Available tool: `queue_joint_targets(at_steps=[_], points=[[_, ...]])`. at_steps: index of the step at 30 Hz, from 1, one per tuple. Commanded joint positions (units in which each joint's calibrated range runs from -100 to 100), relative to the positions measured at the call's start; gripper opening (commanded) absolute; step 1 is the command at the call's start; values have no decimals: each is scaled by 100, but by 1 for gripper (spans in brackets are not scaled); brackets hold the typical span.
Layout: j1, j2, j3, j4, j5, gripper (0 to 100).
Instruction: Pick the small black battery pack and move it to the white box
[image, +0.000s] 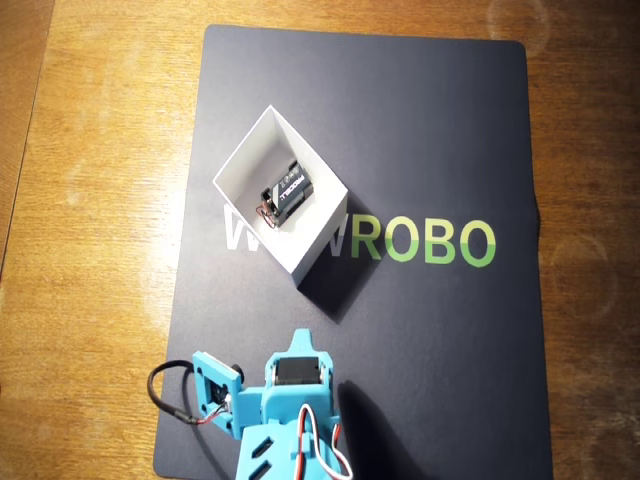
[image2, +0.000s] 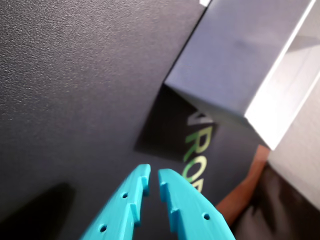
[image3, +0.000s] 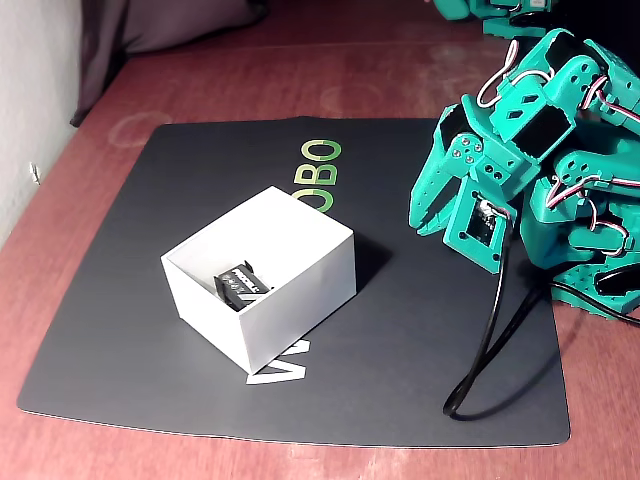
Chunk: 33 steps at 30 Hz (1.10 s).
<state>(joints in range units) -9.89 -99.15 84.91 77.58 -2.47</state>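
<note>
Black on white, your small black battery pack (image: 288, 193) already lies inside the white box (image: 317, 254), upper centre of the overhead view, long axis diagonal, wires toward lower left. Your gripper (image2: 154, 181) hangs empty, tips nearly together, near the box; swing carelessly and you could knock it.

Battery pack (image: 289, 192): inside the box (image: 262, 143), on its floor, wires toward the lower left in the overhead view.
Box: on the mat (image: 440, 130), over part of its lettering (image: 423, 241).
Mat: on the table (image: 100, 120).
Gripper (image2: 152, 180): above bare mat, apart from the box; in the fixed view, right of it.
</note>
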Motion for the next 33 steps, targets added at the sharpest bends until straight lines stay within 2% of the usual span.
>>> queue_joint_targets(at_steps=[1, 16, 33], points=[[45, -23, 58, -116, 21, 1], [-14, -15, 666, -326, 21, 1], [9, -15, 666, -326, 16, 1]])
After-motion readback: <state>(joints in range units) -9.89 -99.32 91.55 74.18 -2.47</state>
